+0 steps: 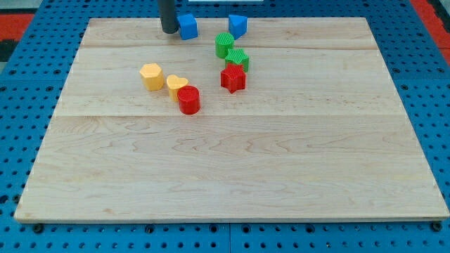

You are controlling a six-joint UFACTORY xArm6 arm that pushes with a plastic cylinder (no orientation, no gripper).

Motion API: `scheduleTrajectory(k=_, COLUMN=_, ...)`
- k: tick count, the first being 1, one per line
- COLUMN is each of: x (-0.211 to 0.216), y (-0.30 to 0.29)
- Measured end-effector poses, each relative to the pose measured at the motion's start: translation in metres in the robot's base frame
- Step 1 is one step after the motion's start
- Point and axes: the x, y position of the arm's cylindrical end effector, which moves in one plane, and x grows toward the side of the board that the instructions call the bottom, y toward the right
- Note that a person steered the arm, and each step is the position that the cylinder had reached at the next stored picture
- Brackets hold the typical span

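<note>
My tip (169, 31) stands near the view's top, at the left side of a blue cube (188, 26), touching it or nearly so. Right of that lies a second blue block (238, 26), wedge-like in shape. Below them two green blocks (224, 44) (238, 59) form a short line that ends at a red star (233, 78). Further left sit a yellow hexagon (151, 76), a yellow heart-like block (176, 86) and a red cylinder (189, 100), the last two touching.
The blocks rest on a pale wooden board (232, 161) that is laid over a blue perforated table (14, 126). All blocks are in the board's upper half.
</note>
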Motion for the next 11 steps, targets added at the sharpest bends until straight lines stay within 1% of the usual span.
scheduleTrajectory(k=1, x=-0.011, y=0.015)
scheduleTrajectory(k=2, x=-0.01, y=0.042)
scheduleTrajectory(k=3, x=-0.01, y=0.036)
scheduleTrajectory(k=4, x=-0.008, y=-0.011)
scheduleTrajectory(k=5, x=0.004, y=-0.045)
scheduleTrajectory(k=6, x=0.004, y=-0.065)
scheduleTrajectory(k=11, x=0.005, y=-0.079)
